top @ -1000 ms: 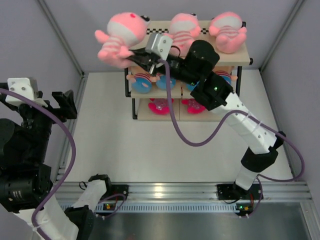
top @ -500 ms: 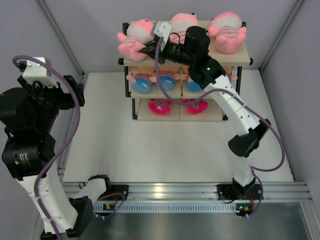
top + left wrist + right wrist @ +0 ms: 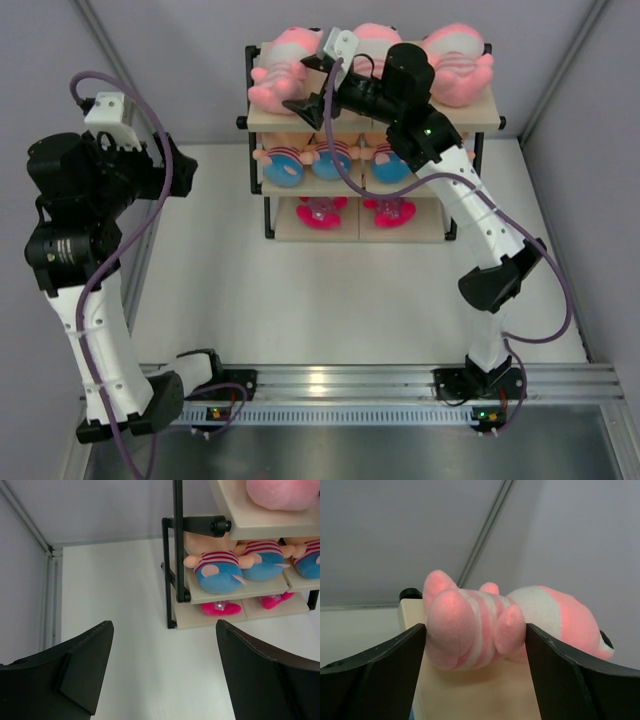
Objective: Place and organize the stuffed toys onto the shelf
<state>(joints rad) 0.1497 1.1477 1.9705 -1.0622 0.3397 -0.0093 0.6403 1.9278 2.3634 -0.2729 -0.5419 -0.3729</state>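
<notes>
The shelf (image 3: 480, 112) stands at the back of the table. On the left end of its top board (image 3: 485, 690) lies a pale pink striped stuffed toy (image 3: 280, 75) (image 3: 485, 625), resting on the board. My right gripper (image 3: 305, 85) (image 3: 476, 630) is open, its jaws wide on either side of the toy's legs. Two more pink striped toys (image 3: 458, 65) lie on the same board. Dolls in striped shirts (image 3: 285, 165) (image 3: 217, 570) fill the middle tier and magenta toys (image 3: 320, 210) (image 3: 220, 608) the bottom one. My left gripper (image 3: 180, 165) (image 3: 164, 627) hangs open and empty, left of the shelf.
White table surface (image 3: 330, 290) spreads in front of the shelf. Grey enclosure walls with metal frame posts (image 3: 120, 70) close in the left, back and right. The shelf's black corner post (image 3: 177, 555) stands just ahead of the left gripper.
My right arm carried the pink striped toy from off the shelf's left front corner onto the top board, and its jaws have opened. The left arm has come down and swung towards the shelf.
</notes>
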